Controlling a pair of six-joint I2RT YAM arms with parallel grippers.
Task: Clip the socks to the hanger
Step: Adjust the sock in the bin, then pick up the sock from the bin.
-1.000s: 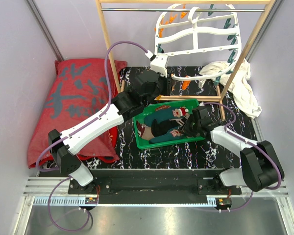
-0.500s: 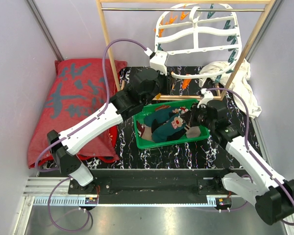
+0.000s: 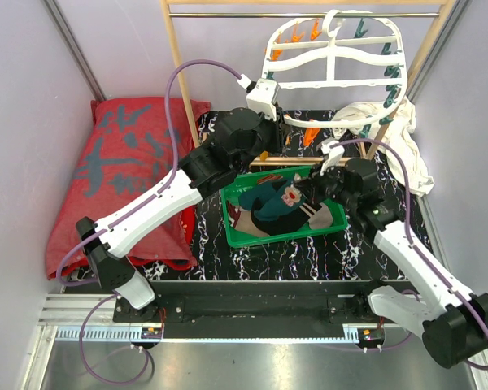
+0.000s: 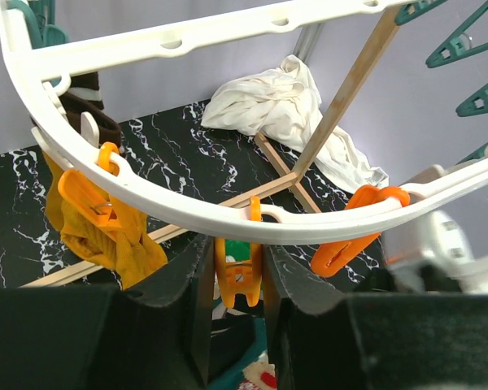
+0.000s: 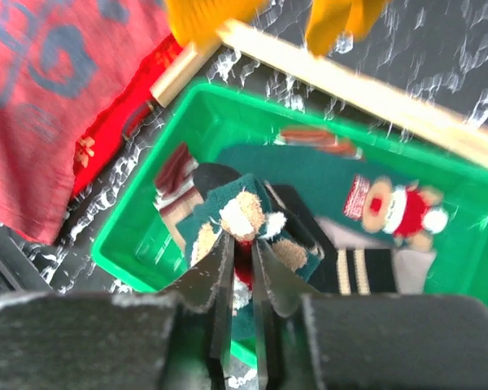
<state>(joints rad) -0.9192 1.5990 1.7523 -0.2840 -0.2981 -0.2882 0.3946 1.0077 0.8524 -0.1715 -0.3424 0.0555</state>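
Clamping the left gripper (image 4: pixel 238 252) on an orange peg (image 4: pixel 237 284) dangling from the near rim of the hanger (image 4: pixel 106 54), with both fingers pressing flat against the peg's sides and the jaws parted only by the peg's thickness. Reaching toward 12 o'clock of the table to do so, under the rail of the wooden rack (image 3: pixel 181 81) carrying the hanger by its hook. Showing, at 9 o'clock of that peg in the left wrist view, a mustard sock (image 4: pixel 106 240) already hanging from a neighbouring peg (image 4: pixel 85 199), and at 3 o'clock a third peg (image 4: pixel 358 227).

Pinching a teal sock (image 5: pixel 228 199) with a bear pattern in the right gripper (image 5: pixel 242 260), jaws nearly together with only fabric between the fingertips. Gripping it inside the outline of the green bin (image 5: pixel 236 114) at the table's centre, among the other socks lying there: a maroon-striped sock (image 5: pixel 175 175) at 9 o'clock of the grip, a dark sock (image 5: pixel 354 272) with pale stripes at 4 o'clock, a Santa-bear sock (image 5: pixel 394 207) at 2 o'clock. Not showing whether the teal sock is lifted clear of the pile.

Lying outside the bin: a red cloth (image 3: pixel 122 162) at 9 o'clock of the table and a white cloth (image 3: pixel 403 150) at 2 o'clock.
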